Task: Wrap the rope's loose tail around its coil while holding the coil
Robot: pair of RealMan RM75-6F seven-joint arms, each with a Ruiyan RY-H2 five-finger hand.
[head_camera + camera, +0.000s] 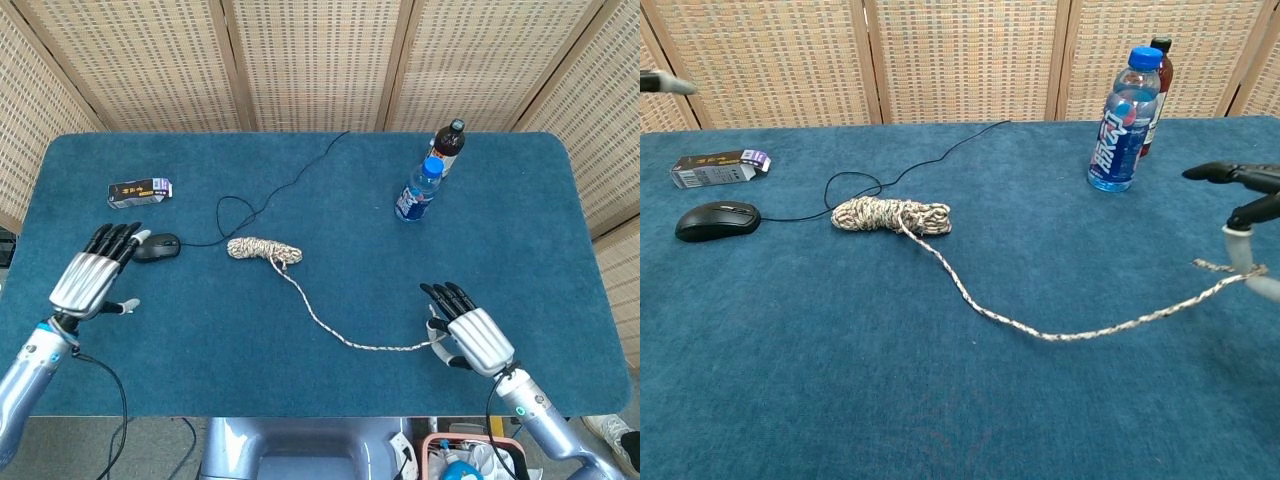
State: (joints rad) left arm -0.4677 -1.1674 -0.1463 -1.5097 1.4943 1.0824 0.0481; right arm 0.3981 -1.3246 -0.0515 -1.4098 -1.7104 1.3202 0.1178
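- The rope coil (263, 249) is seen on the blue table (520, 230), just beside the mouse (158, 246).
- The loose tail's end (1230, 270) is pinched by the right hand (468, 335), well apart from the coil.
- The left hand (92, 279) is held empty, fingers extended, near the mouse.

The coil (263, 250) lies mid-table (520, 250), mouse (158, 246) to its left, bottles (418, 190) behind right.
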